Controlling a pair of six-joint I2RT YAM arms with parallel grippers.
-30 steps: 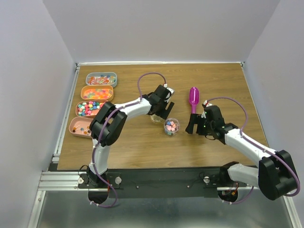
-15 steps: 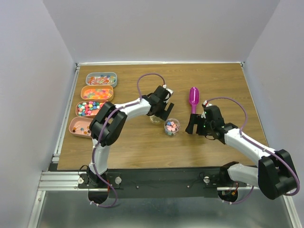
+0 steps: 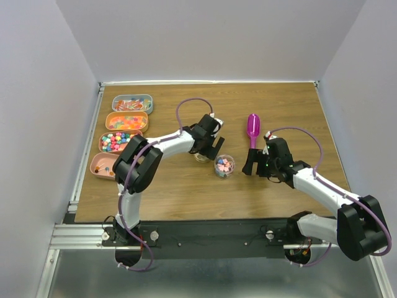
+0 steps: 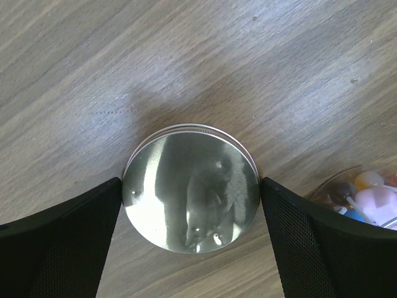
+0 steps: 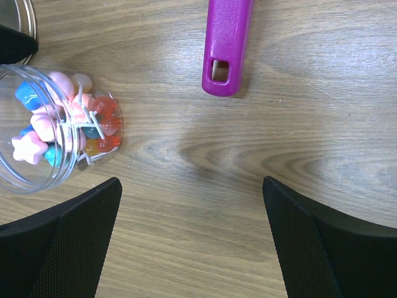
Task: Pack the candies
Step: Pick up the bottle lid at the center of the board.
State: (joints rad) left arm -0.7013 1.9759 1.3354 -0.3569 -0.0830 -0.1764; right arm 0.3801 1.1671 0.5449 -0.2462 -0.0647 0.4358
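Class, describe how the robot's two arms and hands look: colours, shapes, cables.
The left arm and right arm have white links joined by chunky black joints; a thin purple cable loops along each. The left hand and right hand are black, each with two broad fingers covered in a fine dotted mesh.

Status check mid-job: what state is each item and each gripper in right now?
Clear plastic jar: upright, uncapped, candies inside.
Round metal lid: flat on the table, off the jar.
Magenta plastic scoop: lying on the table, not held.
Four oblong candy trays: open; nearest one almost empty.
Left gripper: open, straddling the lid.
Right gripper: open, empty.
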